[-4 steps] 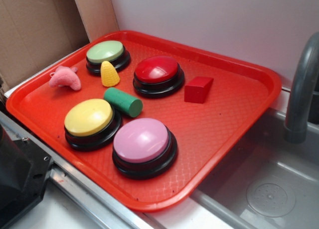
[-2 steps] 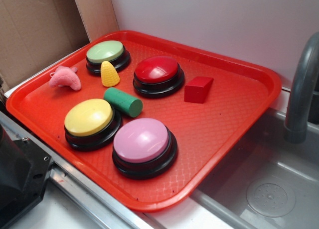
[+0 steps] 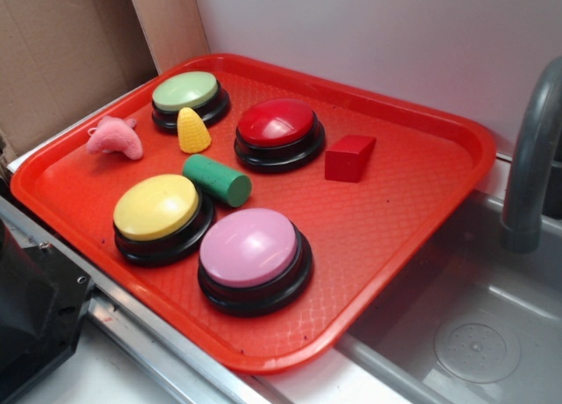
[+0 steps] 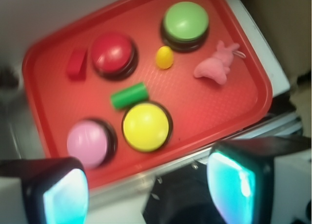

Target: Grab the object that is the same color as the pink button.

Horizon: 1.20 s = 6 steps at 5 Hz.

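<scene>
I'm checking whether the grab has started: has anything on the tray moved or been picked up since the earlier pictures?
Nothing visibly changed. The pink toy lies untouched near the tray's left edge, and the pink button and other items sit where they were.

Fingers (image 4: 148, 190) spread wide, high above red tray (image 4: 204, 112); pink toy (image 4: 217, 65) beside green button (image 4: 185, 20).
</scene>
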{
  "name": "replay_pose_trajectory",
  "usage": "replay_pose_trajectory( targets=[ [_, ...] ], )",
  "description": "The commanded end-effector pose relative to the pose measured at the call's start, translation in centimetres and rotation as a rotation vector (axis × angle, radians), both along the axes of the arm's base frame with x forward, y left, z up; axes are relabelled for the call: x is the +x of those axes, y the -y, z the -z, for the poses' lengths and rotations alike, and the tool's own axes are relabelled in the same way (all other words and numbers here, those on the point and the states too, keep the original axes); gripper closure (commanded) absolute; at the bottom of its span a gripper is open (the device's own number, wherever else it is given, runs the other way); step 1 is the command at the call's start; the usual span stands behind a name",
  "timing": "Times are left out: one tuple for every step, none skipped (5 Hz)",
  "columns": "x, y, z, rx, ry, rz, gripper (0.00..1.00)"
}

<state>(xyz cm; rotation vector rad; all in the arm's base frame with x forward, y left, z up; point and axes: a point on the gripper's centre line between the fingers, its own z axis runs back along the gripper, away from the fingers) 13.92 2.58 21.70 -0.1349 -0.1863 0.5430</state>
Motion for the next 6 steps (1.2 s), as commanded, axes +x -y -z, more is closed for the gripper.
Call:
replay_pose_trajectory(
  targets=[
    [3.7, -6.1, 4.8, -0.054, 0.021, -0.383, 0.00],
    [4.9, -8.9, 8.5, 0.012, 0.080, -0.596, 0.00],
    [6.2, -10.0, 12.2, 0.074, 0.099, -0.637, 0.00],
    [6.7, -10.2, 15.0, 0.069, 0.068, -0.642, 0.00],
    [6.9, -10.8, 17.9, 0.091, 0.034, -0.634, 0.00],
    [6.7, -10.7, 19.3, 0.098, -0.006, -0.623, 0.00]
  ],
)
